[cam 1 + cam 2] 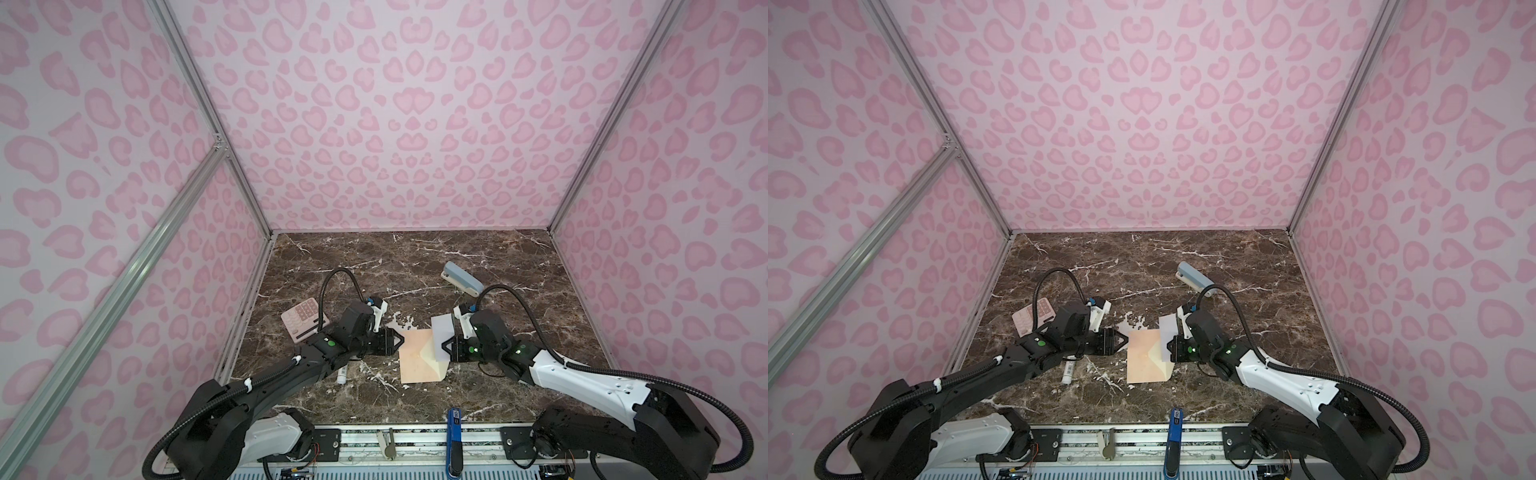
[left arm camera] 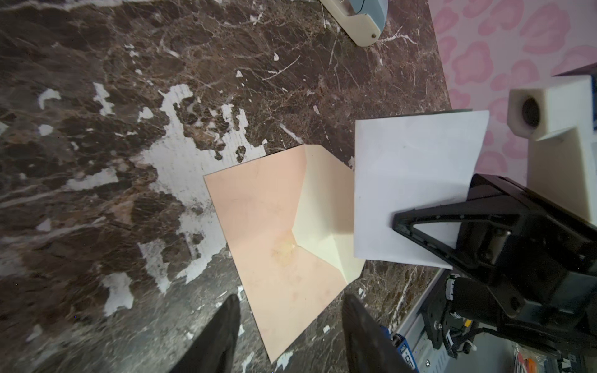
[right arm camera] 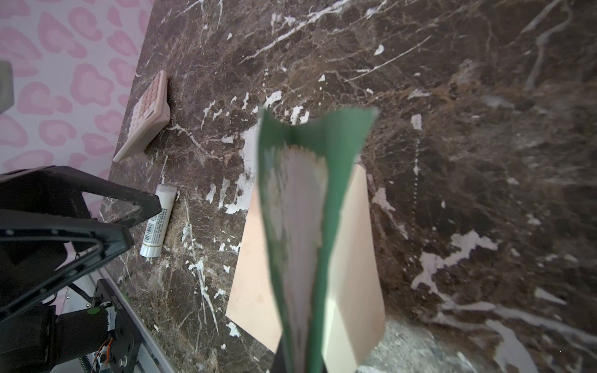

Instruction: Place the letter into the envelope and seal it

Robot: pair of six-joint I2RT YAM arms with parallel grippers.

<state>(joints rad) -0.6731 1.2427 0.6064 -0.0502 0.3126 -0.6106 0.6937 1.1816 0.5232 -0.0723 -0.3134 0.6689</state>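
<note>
Left pincer (image 1: 400, 340), jaws apart, hovers at the left edge of the peach envelope (image 1: 415, 359), which lies flat on the marbled surface (image 1: 415, 266), flap open. Over the flap, the white letter (image 1: 441, 330) stands upright, clamped in the right pincer (image 1: 445, 348). It looks thin, light and bendy, so it is probably best gripped by an edge.

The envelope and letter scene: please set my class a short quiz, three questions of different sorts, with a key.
1. True or false: the letter already lies inside the envelope.
2. Choose one: the right gripper is shut on A) nothing, B) the letter, C) the envelope.
3. Fill the gap: the envelope's triangular flap, showing its cream inside, is ____ (open or sealed).

Key: 1 false; 2 B; 3 open.
</note>
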